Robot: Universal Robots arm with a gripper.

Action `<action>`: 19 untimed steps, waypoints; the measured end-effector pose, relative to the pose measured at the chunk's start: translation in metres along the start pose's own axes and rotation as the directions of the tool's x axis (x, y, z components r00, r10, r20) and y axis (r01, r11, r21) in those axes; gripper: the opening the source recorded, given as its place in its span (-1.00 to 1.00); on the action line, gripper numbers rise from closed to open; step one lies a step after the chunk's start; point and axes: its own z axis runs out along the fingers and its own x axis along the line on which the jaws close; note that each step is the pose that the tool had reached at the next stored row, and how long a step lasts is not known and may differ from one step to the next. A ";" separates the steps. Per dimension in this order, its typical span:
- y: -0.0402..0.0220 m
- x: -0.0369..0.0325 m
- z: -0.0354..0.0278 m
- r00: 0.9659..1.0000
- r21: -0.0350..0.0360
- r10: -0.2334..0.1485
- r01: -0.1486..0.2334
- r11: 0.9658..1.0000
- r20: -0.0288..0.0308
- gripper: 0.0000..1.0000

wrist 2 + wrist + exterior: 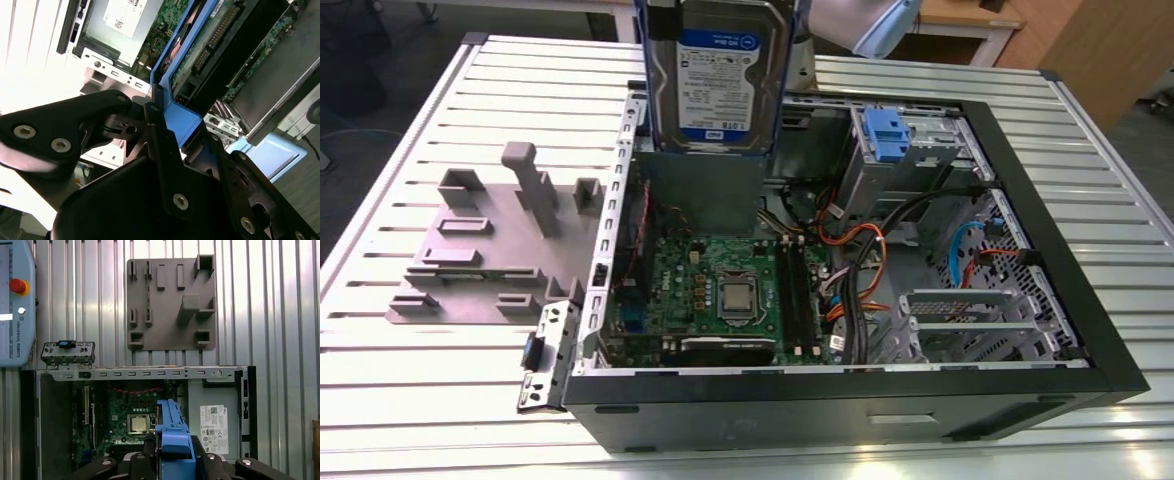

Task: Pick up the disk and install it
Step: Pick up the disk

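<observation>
**One disk hanging on edge over the open case**

Ribbed metal slats are running across the table (pixel 440 400), shining pale under the light. The case (pixel 1074 260) is lying open on it, its black wall sitting nearest in the exterior view, with the motherboard (pixel 720 290) showing green inside. A grey fixture plate (pixel 480 260) is resting on the slats just beside the case, toward the exterior view's left.

Over the case's far end the disk (pixel 720 70) is hanging upright, its blue-and-white label facing the exterior view. In both wrist views the gripper (pixel 175 452) is gripping it: the black fingers (pixel 148 446) are pressing from either side on the blue carrier rail. A pendant (pixel 15 305) is showing at the first wrist view's left edge.

Past the table, dark floor (pixel 400 60) and wooden furniture (pixel 1101 45) are filling the room's far side.
</observation>
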 end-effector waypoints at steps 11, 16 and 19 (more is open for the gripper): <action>-0.0036 0.0110 0.0010 1.000 0.000 0.000 0.000 1.000 -0.003 -0.26; -0.0097 0.0124 0.0012 1.000 0.000 0.000 0.000 1.000 -0.005 -0.26; -0.0144 0.0127 0.0014 1.000 0.000 0.000 0.000 1.000 -0.006 -0.26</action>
